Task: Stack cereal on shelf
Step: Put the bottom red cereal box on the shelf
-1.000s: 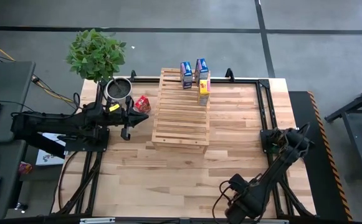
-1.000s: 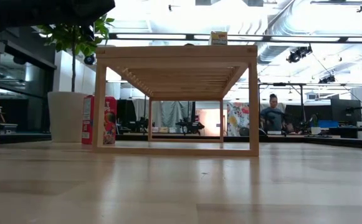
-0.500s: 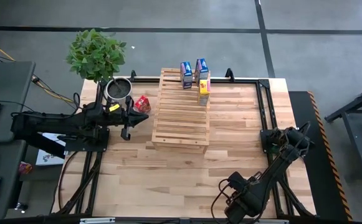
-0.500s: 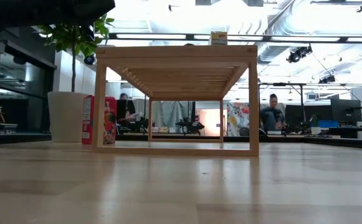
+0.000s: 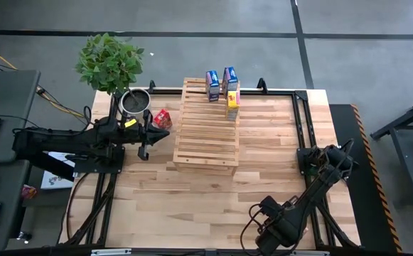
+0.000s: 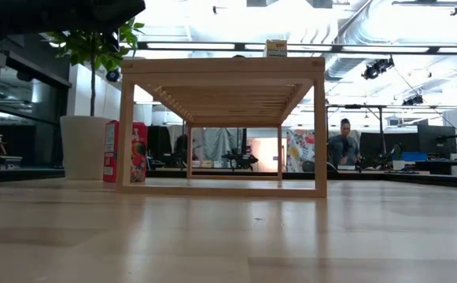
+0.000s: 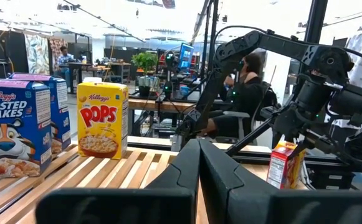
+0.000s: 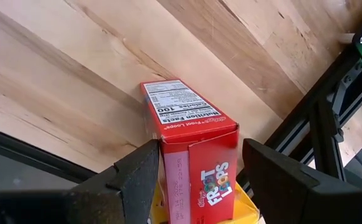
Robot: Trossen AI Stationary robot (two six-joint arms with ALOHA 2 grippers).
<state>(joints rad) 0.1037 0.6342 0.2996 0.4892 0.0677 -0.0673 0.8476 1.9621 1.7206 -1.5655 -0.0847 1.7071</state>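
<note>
The shelf (image 5: 206,128), a pale slatted rack, stands mid-table. Two blue cereal boxes (image 5: 212,85) (image 5: 229,78) and a yellow one (image 5: 232,102) stand upright on its far part; they show too in the left wrist view (image 7: 9,127) (image 7: 103,121). A red box (image 5: 162,118) stands on the table by the shelf's left side. My left gripper (image 5: 160,134) (image 7: 199,149) hovers shut beside it, pointing across the shelf. My right gripper (image 5: 263,213) (image 8: 196,155), by the near edge, is part open around another red cereal box (image 8: 193,137). My right gripper has the red box between its two fingers (image 8: 140,180), which stand at opposite sides of the end nearest the wrist (image 8: 168,168). They point steeply down from above. The box reaches below them toward the tabletop; whether its lower end (image 8: 165,90) rests there I cannot tell.
A plant (image 5: 110,60) in a whitish pot (image 5: 135,103) stands at the far left corner. Black frame rails (image 5: 302,121) run along the table's sides. Bare planks (image 5: 192,199) lie between the shelf and the near edge. People sit in the room beyond (image 6: 344,145).
</note>
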